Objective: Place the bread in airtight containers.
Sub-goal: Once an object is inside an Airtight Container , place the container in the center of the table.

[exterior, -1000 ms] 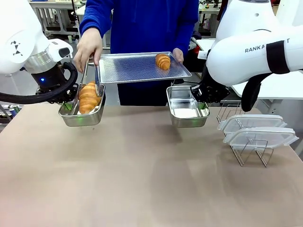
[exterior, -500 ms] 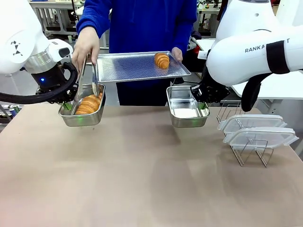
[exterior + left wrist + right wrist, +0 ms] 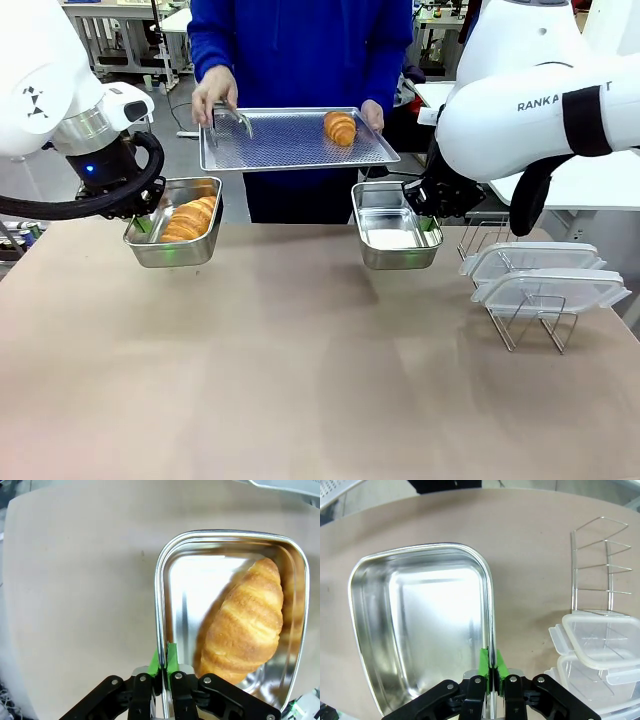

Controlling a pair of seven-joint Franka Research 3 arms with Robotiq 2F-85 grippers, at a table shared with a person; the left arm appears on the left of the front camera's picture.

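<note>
Tan table (image 3: pixel 300 380): two steel pans (image 3: pixel 173 240), two croissants (image 3: pixel 341 128), two lids (image 3: pixel 545 288).

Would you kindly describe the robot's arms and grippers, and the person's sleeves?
Both arms are white with rounded shells. The left arm has a silver wrist ring, a blue light and a looping black cable; the right arm carries black lettering, a black band and a black hose. The left gripper and right gripper are black with green pads. The person's sleeves are blue.
</note>
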